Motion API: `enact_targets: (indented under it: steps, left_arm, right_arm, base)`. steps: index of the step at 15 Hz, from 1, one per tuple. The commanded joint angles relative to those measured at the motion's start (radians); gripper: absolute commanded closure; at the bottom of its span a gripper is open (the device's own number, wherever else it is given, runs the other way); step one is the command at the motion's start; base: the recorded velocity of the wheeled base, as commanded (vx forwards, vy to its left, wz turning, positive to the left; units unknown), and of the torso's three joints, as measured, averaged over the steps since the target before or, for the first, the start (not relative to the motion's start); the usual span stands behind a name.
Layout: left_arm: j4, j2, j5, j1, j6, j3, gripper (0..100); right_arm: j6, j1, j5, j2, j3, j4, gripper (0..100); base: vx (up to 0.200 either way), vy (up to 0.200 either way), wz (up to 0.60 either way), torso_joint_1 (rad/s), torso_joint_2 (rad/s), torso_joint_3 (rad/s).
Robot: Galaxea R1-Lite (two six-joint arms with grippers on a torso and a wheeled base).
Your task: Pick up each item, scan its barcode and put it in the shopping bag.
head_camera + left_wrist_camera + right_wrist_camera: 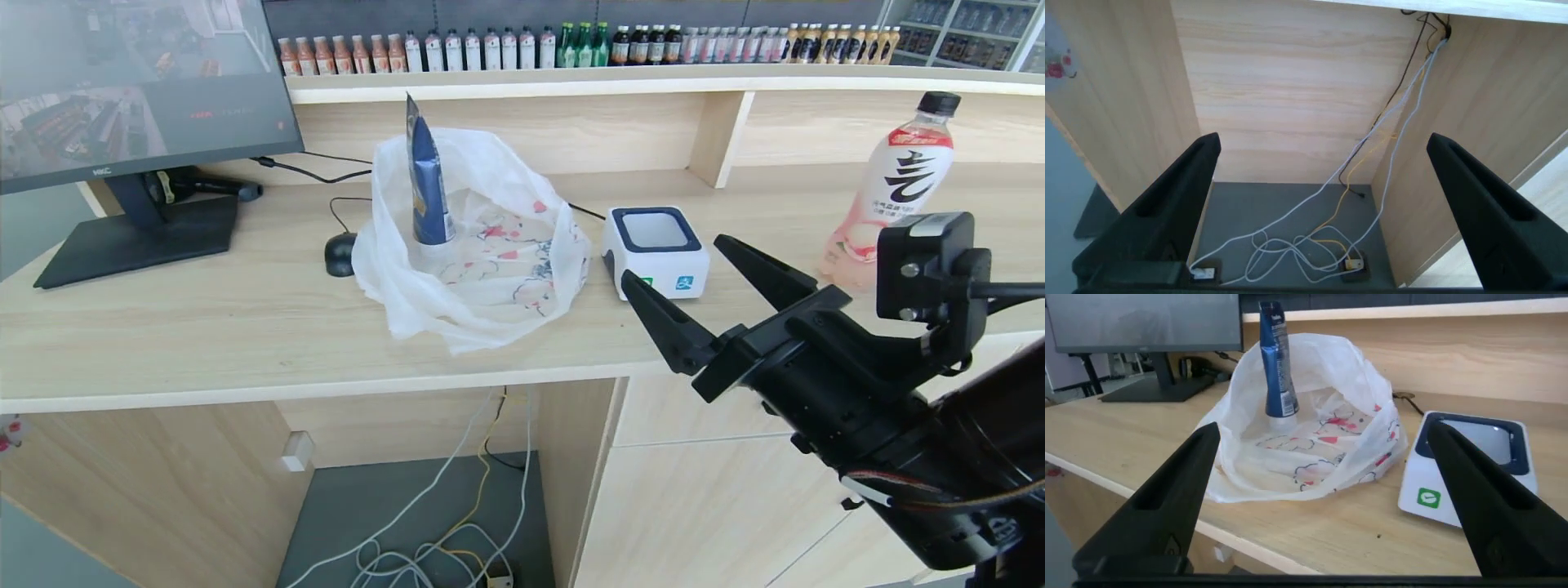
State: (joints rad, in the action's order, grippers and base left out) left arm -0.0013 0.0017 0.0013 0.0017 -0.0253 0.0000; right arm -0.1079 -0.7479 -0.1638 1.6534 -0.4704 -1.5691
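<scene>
Head view: my right gripper hangs in front of the scanner, on my side of it. The jaws are spread wide with nothing between them. One fingertip overlaps the scanner's near left corner.

- Shopping bag: white plastic, just left of the scanner, mouth open and slumped on the surface.
- Blue pouch: stands upright inside the bag, on the side away from the scanner. Its base is seen through the plastic, so I cannot tell how it is seated.
- Bottle: pink, black cap, upright, right of the scanner and well apart from it. Only the right edge of its lower part is hidden behind my right wrist camera.
- Mouse and monitor: left of the scanner, beyond the bag. The monitor is cut off by the frame.

Right wrist view: my right gripper frames the bag, pouch and scanner. One finger covers part of the scanner's top and near face, on the right.

Left wrist view: my left gripper is also released and empty. It sits lower than the scanner and faces the recess under the surface, where cables hang down and coil on the floor.
</scene>
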Motion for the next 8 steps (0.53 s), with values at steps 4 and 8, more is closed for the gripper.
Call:
enact_targets:
  steps: [4, 8]
  left_arm:
    - [0.000, 0.000, 0.000, 0.000, -0.001, 0.000, 0]
    - [0.000, 0.000, 0.000, 0.000, -0.001, 0.000, 0]
  right_arm:
    - [0.000, 0.010, 0.000, -0.003, 0.001, -0.002, 0]
    - [0.000, 0.010, 0.001, 0.000, -0.005, -0.002, 0]
  base:
    - [0.000, -0.200, 0.00, 0.000, 0.00, 0.004]
    - [0.000, -0.200, 0.00, 0.001, 0.00, 0.002]
